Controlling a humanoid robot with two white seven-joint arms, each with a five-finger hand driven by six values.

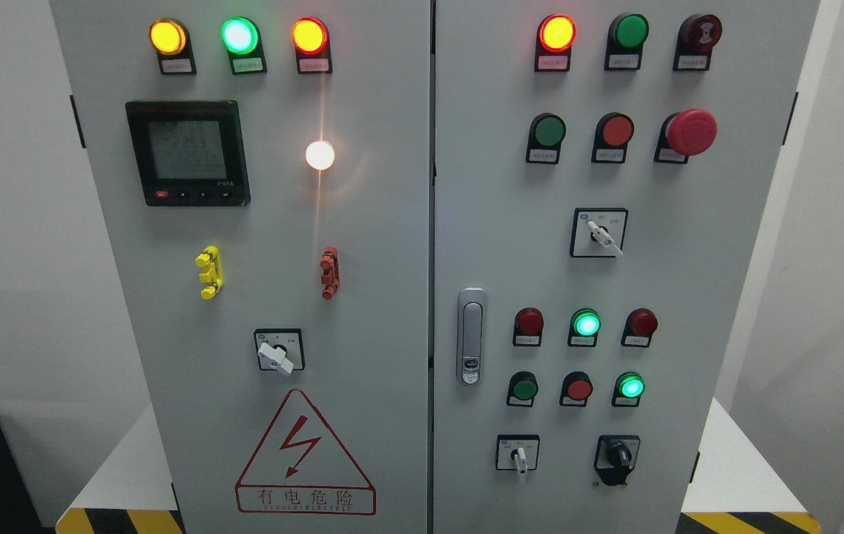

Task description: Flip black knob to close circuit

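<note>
Hands and arms lie outside the head view, so neither's pose nor grasp can be told. Black knob (618,455) sits at the cabinet door's (689,297) lower right, untouched

Plain white walls (14,222) behind

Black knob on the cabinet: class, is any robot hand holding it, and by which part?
Nothing holds it. The black knob at the lower right of the cabinet door stands untouched, and neither robot hand is in view.

Open room lies in front of the black knob (617,458) at the cabinet's lower right. Just left sits a white selector switch (518,455); above, a lit green button (630,387).
</note>
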